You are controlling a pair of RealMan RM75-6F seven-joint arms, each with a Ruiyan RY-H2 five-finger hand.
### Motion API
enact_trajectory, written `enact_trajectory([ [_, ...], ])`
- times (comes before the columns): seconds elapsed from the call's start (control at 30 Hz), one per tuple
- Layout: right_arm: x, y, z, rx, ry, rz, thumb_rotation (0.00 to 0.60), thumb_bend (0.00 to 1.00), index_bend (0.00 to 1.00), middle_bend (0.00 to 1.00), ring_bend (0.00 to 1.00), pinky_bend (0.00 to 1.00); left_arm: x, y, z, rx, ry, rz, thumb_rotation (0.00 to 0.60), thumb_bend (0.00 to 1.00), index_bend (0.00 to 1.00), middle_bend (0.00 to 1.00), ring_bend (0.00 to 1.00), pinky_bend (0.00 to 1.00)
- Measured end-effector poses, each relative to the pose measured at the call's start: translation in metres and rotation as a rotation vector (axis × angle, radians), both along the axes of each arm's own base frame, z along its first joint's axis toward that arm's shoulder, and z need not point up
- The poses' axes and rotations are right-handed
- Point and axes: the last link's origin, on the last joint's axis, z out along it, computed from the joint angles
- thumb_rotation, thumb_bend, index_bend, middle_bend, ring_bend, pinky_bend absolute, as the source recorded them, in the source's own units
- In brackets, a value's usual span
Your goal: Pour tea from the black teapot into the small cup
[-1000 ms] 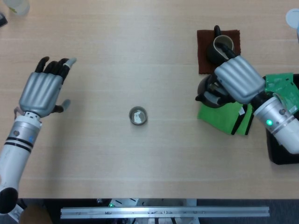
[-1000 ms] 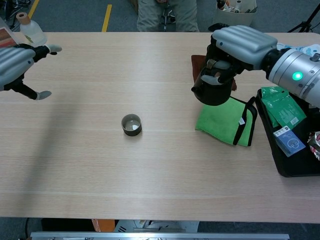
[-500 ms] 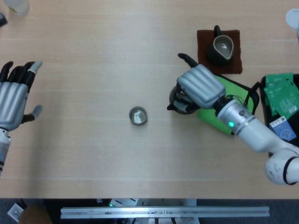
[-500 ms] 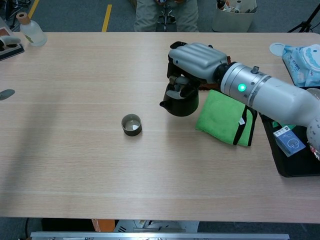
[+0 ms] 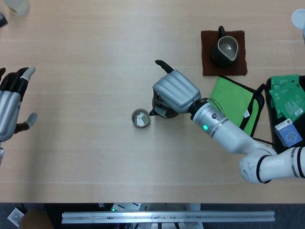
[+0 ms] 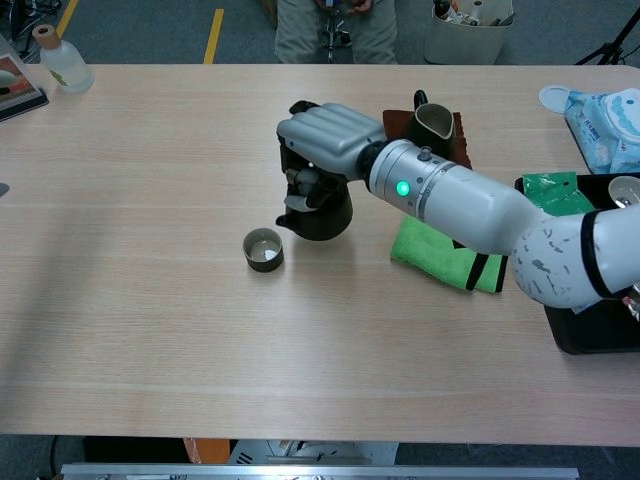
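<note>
Right robot hand [image 5: 174, 90] has carried the black teapot [image 6: 322, 212] leftward from over the green cloth [image 5: 233, 102] to mid-bench since a second ago; left robot hand [image 5: 9, 102] has pulled back to the left edge. Right robot hand is wrapped around the teapot from above, fingers closed on its handle side. The teapot sits just right of the small cup [image 5: 141, 118], spout pointing at the cup, very near its rim; cannot tell whether the pot is resting on the bench [image 5: 95, 162] or held just off it. The cup stands upright near the bench centre, something pale inside. Left robot hand shows only in the head view, at the left edge, fingers spread and holding nothing, well apart from the cup.

Around: the green cloth with black trim lies right of the teapot, partly under the right forearm. A brown mat [image 5: 223, 52] toward the far right edge carries a dark pitcher [image 5: 226, 49], well apart from the cup. A black tray [image 6: 590, 330] at the right edge holds green packets [image 5: 287, 98] and a blue-white box [image 5: 289, 133]. A bottle [image 6: 60, 60] stands at the far left corner, a wipes pack [image 6: 605, 110] at the far right corner. Nothing lies between spout and cup.
</note>
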Motion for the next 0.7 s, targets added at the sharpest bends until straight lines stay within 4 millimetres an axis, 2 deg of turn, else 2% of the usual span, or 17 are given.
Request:
enact_trajectory([
  [0.7, 0.037, -0.012, -0.015, -0.042, 0.122, 0.129, 0.559, 0.28, 1.0, 0.91, 0.87, 0.01, 0.0, -0.009, 0.003, 0.019, -0.017, 0.002, 0.6, 0.25, 0.02, 0.11, 0.15, 0.08],
])
